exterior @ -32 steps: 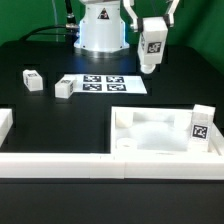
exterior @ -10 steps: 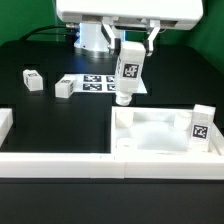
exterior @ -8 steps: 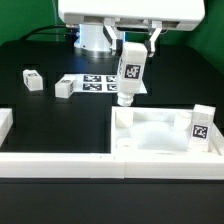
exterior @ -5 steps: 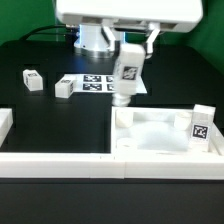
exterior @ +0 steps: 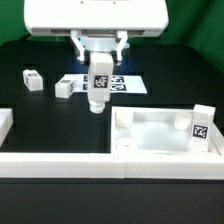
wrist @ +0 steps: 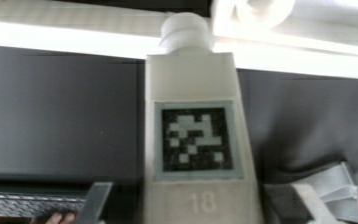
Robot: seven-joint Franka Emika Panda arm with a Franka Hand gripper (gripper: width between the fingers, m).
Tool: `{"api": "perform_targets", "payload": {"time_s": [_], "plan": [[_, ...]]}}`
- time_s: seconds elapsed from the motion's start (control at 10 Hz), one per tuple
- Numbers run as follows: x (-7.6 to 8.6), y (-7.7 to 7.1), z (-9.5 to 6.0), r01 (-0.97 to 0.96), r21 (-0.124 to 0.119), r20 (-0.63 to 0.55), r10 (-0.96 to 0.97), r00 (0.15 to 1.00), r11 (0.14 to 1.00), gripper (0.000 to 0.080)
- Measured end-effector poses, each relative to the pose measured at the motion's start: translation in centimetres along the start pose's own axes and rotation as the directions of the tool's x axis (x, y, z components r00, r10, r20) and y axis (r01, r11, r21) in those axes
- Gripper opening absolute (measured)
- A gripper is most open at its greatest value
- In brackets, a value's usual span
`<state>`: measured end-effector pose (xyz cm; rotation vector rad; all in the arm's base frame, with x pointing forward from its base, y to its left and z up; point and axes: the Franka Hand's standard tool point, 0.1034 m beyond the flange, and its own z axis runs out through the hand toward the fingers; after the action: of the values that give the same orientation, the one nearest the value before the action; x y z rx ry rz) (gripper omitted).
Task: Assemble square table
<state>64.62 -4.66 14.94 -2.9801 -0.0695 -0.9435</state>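
Our leg [exterior: 98,85] has swung away from the corner of the tabletop [exterior: 120,128] and now hangs to the exterior view's left of it, but we judge seating is next. The gripper [exterior: 99,58] stays clenched on the leg. In the wrist view the fingertips show on both sides of the leg [wrist: 194,120], and the frame cuts off the tabletop.

From the raised leg [exterior: 97,82] I read the table [exterior: 40,125] so: loose leg [exterior: 65,87] at nine o'clock, second loose leg [exterior: 31,79] beyond; marker board [exterior: 128,85] behind; tabletop [exterior: 120,125] at four, upright leg [exterior: 200,125] in it.
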Motion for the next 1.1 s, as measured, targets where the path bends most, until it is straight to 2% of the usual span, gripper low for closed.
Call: {"api": "perform_targets", "payload": {"time_s": [0.2,0.3,0.5,1.1], "plan": [[0.5,-1.9,0.8,-0.070,0.008,-0.021,0.070,0.997,0.997,0.0290],[0.7,-2.2,1.3,-0.078,0.014,-0.021,0.079,0.997,0.997,0.0290],[0.6,-2.3,1.9,-0.085,0.017,-0.018,0.085,0.996,0.996,0.0290],[-2.1,-2.5,4.1,-0.096,0.022,0.026,0.095,0.995,0.995,0.0290]]}}
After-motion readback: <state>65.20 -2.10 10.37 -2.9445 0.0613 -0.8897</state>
